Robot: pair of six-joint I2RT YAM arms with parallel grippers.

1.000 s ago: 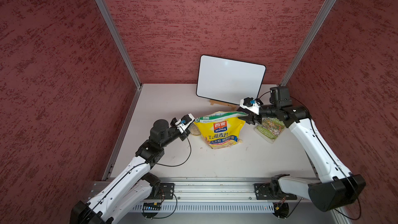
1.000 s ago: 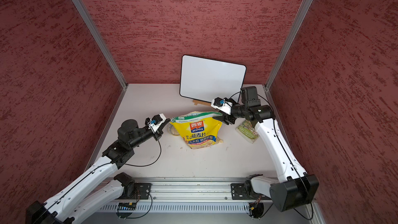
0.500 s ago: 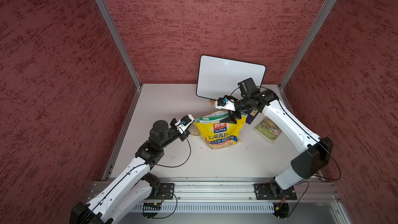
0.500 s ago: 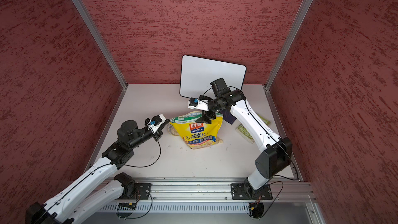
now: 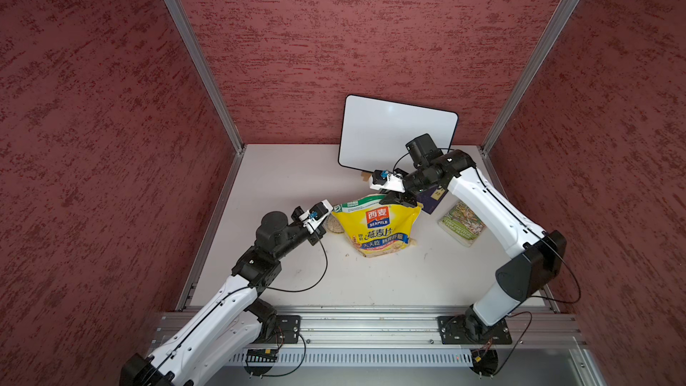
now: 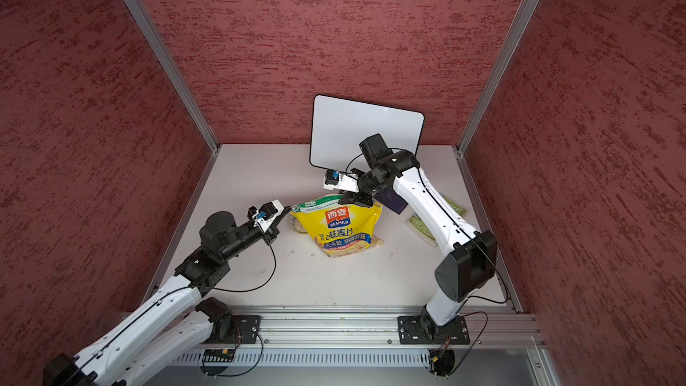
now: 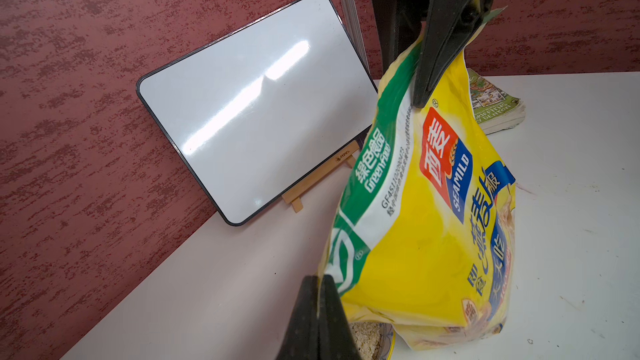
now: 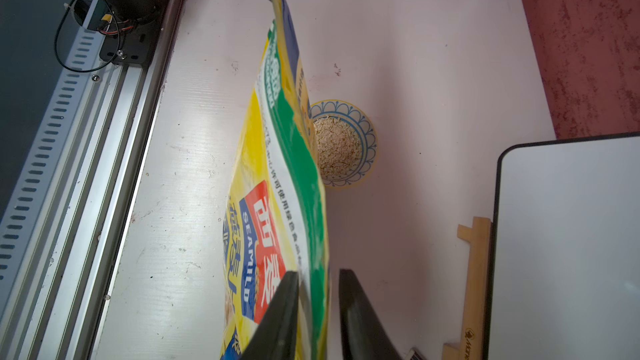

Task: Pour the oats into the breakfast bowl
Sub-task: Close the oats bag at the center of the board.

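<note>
In both top views the pouch (image 5: 378, 228) stands on the desk (image 5: 297, 180), hiding most of the bowl (image 5: 335, 231), whiteboard (image 5: 397, 131) behind, book (image 5: 462, 222) nearby. Left wrist: left pincer (image 7: 318, 280) clenched on the pouch's corner. Right wrist: oats (image 8: 337, 147) fill the bowl; right pincer (image 8: 317, 272) straddles the pouch's top edge, grip unclear.

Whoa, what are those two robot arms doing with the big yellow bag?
They're getting oats into the breakfast bowl. The left gripper is pinched shut on one top corner of the yellow oat pouch, which stands on the table. The right gripper has its jaws around the pouch's top edge farther along, with a small gap showing on one side. The bowl sits just beside the pouch and already has oats in it.
</note>
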